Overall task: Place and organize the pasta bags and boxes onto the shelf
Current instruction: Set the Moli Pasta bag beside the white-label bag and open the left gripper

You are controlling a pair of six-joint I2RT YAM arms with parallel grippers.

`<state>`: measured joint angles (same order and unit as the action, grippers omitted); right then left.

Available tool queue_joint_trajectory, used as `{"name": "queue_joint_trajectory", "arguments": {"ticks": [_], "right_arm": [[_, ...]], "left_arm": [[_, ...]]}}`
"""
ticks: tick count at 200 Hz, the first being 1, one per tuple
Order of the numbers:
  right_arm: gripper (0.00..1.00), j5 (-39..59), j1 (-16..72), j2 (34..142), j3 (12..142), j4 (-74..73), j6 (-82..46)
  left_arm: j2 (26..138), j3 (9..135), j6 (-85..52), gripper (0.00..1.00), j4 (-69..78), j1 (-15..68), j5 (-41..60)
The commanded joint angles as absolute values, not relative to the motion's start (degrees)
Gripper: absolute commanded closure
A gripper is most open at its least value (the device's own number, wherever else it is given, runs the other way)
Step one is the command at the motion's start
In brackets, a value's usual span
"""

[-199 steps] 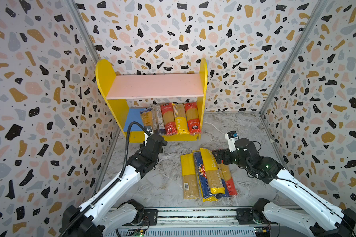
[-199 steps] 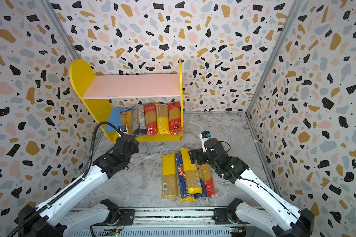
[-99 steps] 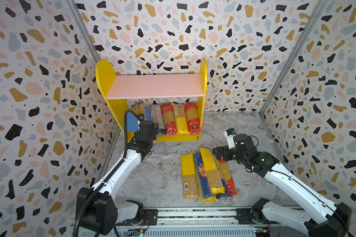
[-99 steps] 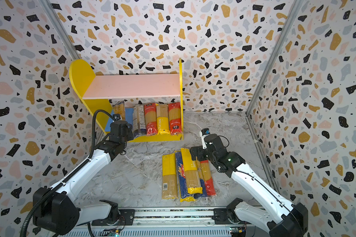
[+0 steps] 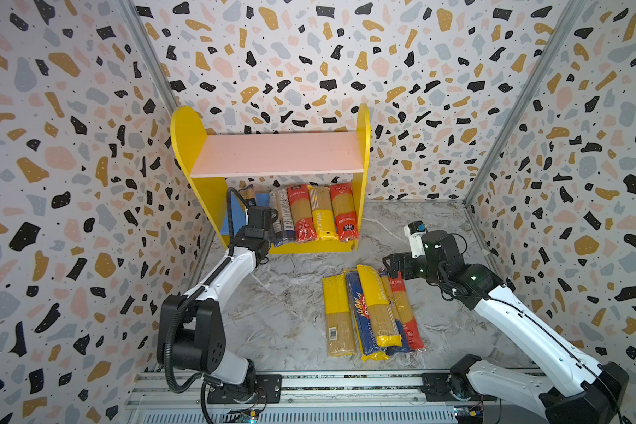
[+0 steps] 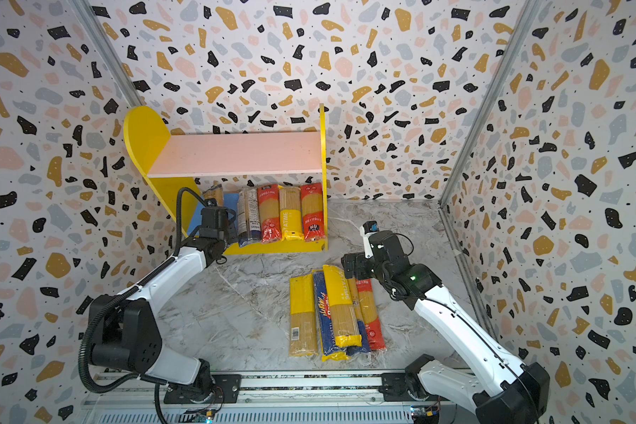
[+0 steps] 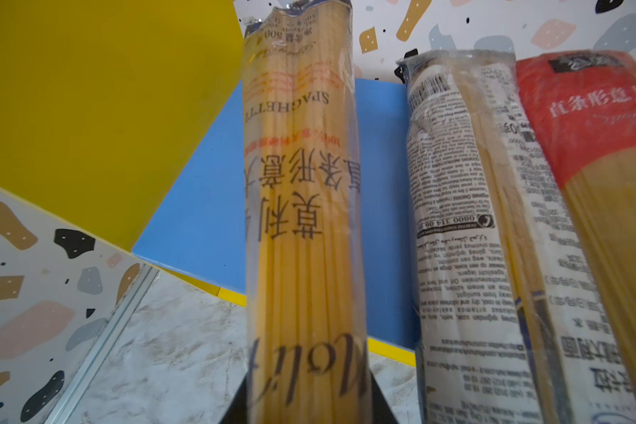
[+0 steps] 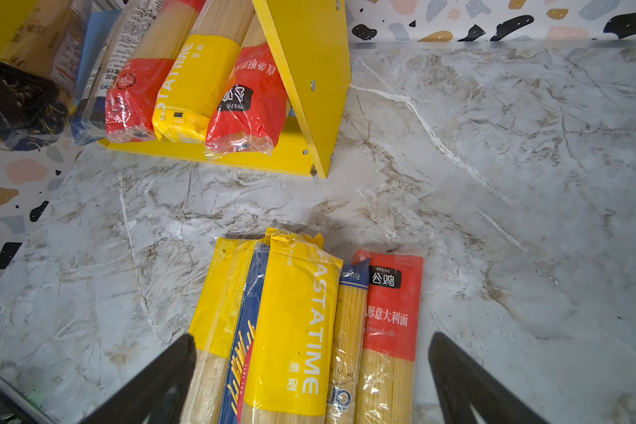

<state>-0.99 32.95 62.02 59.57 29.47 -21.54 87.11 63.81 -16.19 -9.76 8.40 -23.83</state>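
count: four packs lying on the shelf lower board, five packs piled on the table | your left end effector clamps a clear pack over the board's left part | your right end effector gapes above the pile's far ends

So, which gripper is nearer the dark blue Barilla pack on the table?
Right. The right gripper hovers close to the Barilla pack; the left gripper is at the shelf, holding a spaghetti pack.
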Motion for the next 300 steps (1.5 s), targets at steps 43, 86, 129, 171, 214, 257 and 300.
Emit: {"name": "queue_joint_trajectory", "arguments": {"ticks": [43,86,129,171,214,257,300], "right_arm": [[0.01,-0.4,32.0,62.55,61.88,30.61,-20.6],[0.01,-0.28,31.67,62.94,62.49,30.81,-20.43],[0.01,-0.27,31.51,63.01,62.59,31.01,-20.22],[0.01,-0.97,30.96,63.2,62.76,31.36,-20.57],[0.01,-0.05,30.83,63.28,62.32,30.79,-20.68],[0.01,0.87,30.82,61.89,61.58,30.61,-20.99],[0.01,1.4,30.91,59.72,59.62,30.74,-21.9]], "left_arm": [[87.91,70.23,-14.39,0.84,0.26,7.47,-23.39],[89.26,72.22,-13.16,0.83,-0.99,7.39,-21.98],[90.56,73.22,-12.51,0.74,-1.6,7.38,-20.37],[90.37,73.94,-12.78,0.25,-4.73,7.38,-20.5],[87.1,71.82,-13.64,0.12,-5.44,7.38,-19.52],[81.37,67.51,-15.99,0.09,-6.61,7.43,-16.78],[72.53,59.39,-19.44,0.09,-6.6,7.98,-12.59]]}}
